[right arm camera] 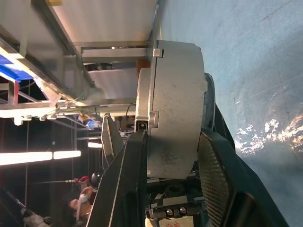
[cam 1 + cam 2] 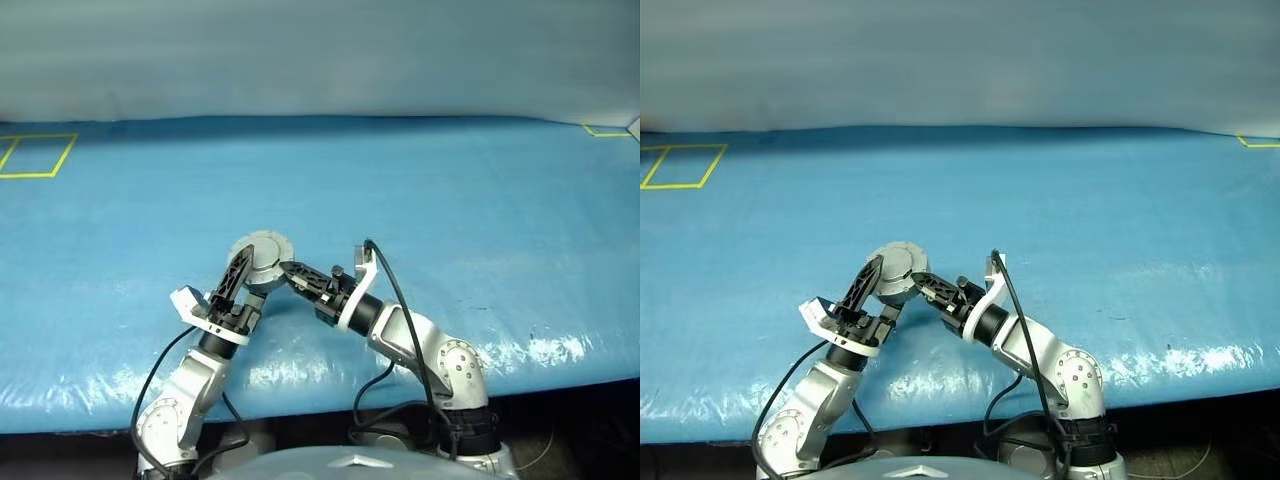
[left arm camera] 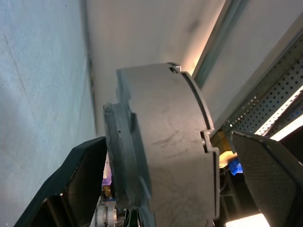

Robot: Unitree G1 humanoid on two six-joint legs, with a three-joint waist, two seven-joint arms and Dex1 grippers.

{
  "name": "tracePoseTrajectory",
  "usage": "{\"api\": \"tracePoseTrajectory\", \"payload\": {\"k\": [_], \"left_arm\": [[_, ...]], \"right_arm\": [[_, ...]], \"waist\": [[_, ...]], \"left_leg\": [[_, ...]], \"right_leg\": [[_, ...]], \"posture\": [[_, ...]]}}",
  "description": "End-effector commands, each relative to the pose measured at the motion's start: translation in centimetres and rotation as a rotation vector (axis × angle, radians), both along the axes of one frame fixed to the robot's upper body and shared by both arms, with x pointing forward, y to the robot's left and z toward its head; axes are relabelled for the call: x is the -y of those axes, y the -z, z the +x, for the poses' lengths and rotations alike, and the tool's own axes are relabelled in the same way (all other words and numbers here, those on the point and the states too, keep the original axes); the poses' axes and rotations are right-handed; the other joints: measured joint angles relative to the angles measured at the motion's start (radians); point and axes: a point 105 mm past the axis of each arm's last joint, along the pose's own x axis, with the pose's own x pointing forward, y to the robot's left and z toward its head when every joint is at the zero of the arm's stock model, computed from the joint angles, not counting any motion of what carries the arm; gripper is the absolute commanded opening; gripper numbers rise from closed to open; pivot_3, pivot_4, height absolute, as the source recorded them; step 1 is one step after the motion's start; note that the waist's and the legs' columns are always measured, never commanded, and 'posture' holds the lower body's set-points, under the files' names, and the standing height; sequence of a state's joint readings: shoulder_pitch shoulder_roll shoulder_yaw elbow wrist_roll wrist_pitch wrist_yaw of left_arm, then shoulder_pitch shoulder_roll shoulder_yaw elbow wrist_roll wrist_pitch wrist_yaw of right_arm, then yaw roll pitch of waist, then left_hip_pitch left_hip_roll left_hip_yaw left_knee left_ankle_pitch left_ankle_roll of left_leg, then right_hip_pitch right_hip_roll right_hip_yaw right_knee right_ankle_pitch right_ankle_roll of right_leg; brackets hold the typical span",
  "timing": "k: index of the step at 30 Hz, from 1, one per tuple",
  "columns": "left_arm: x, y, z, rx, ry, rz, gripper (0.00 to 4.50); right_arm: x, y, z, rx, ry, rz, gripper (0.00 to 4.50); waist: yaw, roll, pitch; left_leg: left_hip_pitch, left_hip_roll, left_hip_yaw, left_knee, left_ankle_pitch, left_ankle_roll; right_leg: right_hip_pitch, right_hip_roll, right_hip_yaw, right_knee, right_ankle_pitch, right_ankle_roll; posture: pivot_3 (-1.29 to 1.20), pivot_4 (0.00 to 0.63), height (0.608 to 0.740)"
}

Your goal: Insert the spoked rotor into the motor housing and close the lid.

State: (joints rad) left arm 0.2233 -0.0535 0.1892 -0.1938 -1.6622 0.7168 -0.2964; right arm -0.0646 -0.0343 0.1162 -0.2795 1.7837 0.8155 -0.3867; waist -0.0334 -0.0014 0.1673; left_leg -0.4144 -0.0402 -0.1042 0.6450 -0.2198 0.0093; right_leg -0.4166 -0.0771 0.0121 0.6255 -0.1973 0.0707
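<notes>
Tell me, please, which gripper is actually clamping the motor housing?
The right gripper clamps the motor housing; the left gripper stands open around it.

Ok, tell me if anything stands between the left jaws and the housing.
Nothing visible does. The housing already sits between the open left jaws, with nothing else between them. The right jaws are clamped on it from the opposite side, apart from the left ones.

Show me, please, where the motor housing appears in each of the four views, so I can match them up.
Left eye view: motor housing, lower centre, between both grippers.
Right eye view: lower centre, left of middle.
Left wrist view: centre, between open left gripper fingers.
Right wrist view: centre, clamped by right gripper.
Shared landmark: blue table cover.
</notes>
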Motion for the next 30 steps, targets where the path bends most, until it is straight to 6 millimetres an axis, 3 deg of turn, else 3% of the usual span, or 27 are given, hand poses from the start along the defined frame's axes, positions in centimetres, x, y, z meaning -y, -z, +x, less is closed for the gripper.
{"api": "tracePoseTrajectory", "payload": {"k": [1, 4, 7, 11, 15, 19, 25, 30], "left_arm": [[0.1, -0.6, -0.2, 0.017, 0.007, -0.009, 4.50], [0.3, -0.2, -0.1, -0.020, 0.000, 0.017, 4.50], [0.6, 0.2, 0.1, -0.066, 0.004, 0.041, 3.91], [0.8, 0.6, 0.1, -0.106, 0.014, 0.065, 2.62], [0.6, 0.7, 0.2, -0.127, 0.000, 0.083, 2.47], [-0.1, 0.2, 0.9, -0.130, -0.058, 0.123, 2.47], [-2.9, -1.0, 4.0, -0.104, -0.207, 0.325, 2.46], [-5.8, -1.0, 8.8, -0.157, -0.330, 0.474, 2.46]], "right_arm": [[-0.3, -2.4, -0.6, 0.078, -0.032, 0.071, 1.18], [-0.5, -2.4, -0.9, 0.084, -0.050, 0.067, 1.18], [-0.5, -2.5, -1.0, 0.124, -0.057, 0.048, 1.18], [-0.1, -2.3, -0.6, 0.205, -0.035, -0.024, 1.18], [0.3, -2.3, -0.5, 0.406, -0.053, -0.179, 1.18], [0.8, -1.5, -1.2, 0.628, -0.121, -0.378, 2.57], [2.6, 0.7, -1.0, 0.740, -0.103, -0.609, 4.50], [3.3, 2.5, -1.6, 0.798, -0.129, -0.741, 4.50]], "waist": [[0.000, 0.000, 0.000], [0.001, 0.000, 0.000], [0.004, 0.000, 0.000], [0.005, 0.000, 0.000], [0.006, 0.000, 0.000], [0.011, -0.001, 0.000], [0.024, -0.003, 0.001], [0.026, -0.005, 0.002]], "left_leg": [[0.000, 0.000, 0.000, 0.000, 0.000, 0.000], [0.000, 0.000, 0.000, 0.000, 0.000, 0.000], [0.000, 0.000, 0.000, 0.000, 0.000, 0.000], [0.000, 0.000, 0.000, 0.000, 0.000, 0.000], [0.000, -0.001, 0.000, 0.000, 0.000, 0.000], [0.000, -0.001, 0.001, 0.000, 0.000, 0.000], [0.000, -0.002, 0.001, 0.000, 0.000, -0.001], [0.000, -0.004, 0.001, 0.002, 0.000, -0.001]], "right_leg": [[0.000, 0.000, 0.000, 0.000, 0.000, 0.000], [0.000, -0.001, 0.000, 0.000, 0.000, 0.000], [0.000, -0.001, 0.000, 0.000, 0.000, 0.000], [0.000, -0.001, 0.000, 0.000, 0.000, 0.000], [0.000, 0.000, 0.000, 0.000, 0.000, 0.000], [0.000, -0.001, 0.000, 0.000, 0.000, 0.000], [0.000, 0.001, -0.003, 0.000, 0.000, 0.000], [0.002, 0.000, -0.002, 0.000, 0.000, 0.001]], "posture": [[0.00, 0.150, 0.740], [0.00, 0.150, 0.740], [0.00, 0.150, 0.740], [0.00, 0.150, 0.740], [0.00, 0.150, 0.740], [0.00, 0.150, 0.740], [0.00, 0.150, 0.740], [0.00, 0.150, 0.740]]}}
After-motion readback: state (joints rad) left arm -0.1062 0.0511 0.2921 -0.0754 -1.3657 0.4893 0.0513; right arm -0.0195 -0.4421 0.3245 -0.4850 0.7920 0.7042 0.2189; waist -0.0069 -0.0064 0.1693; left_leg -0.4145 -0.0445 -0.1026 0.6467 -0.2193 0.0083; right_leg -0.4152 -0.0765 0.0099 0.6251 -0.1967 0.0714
